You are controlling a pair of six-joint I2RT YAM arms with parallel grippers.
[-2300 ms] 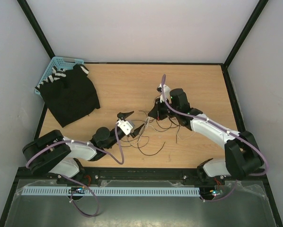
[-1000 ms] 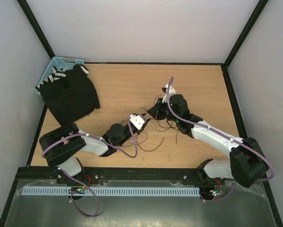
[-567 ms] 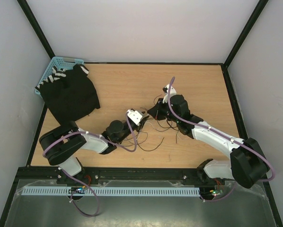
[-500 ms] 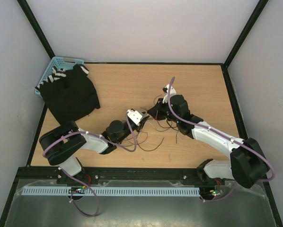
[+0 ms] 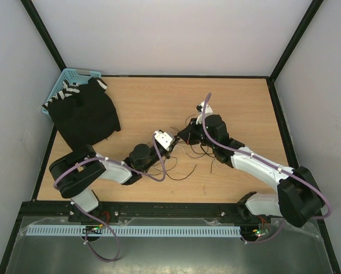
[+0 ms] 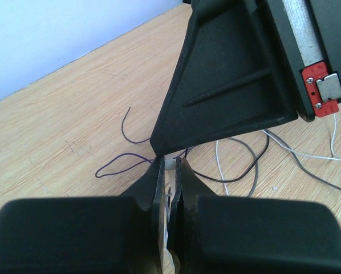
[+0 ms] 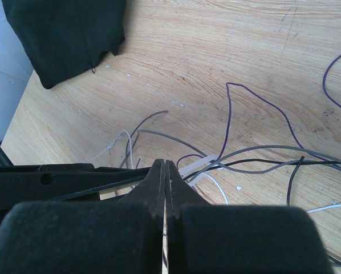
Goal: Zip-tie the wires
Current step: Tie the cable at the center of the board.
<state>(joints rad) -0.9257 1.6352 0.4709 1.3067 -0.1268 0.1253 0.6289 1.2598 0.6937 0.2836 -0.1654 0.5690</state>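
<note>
Near edge: both arm bases on the black rail. Left gripper (image 6: 169,163) sits mid-table with its jaws pinched on the zip tie (image 6: 169,168), the white strip showing in the slit between the fingers. Right gripper (image 7: 165,166) meets it tip to tip from the other side, jaws pressed flat together; can't tell if anything is caught in them. More of the zip tie lies on the wood just past the right fingertips, running off to their right. The wires (image 5: 185,162) are spread under and around both sets of jaws, thin curls trailing toward the near edge and behind the right jaws, some touching the strip. Table (image 5: 147,103) is light wood with a black rim; bare wood runs from the jaws to the far edge and to the right rim. Well off to the left of the left jaws, a black cloth (image 5: 84,114) covers the far left corner, hanging over a blue basket (image 5: 68,74) at the rim. White walls and black corner posts close the space.
</note>
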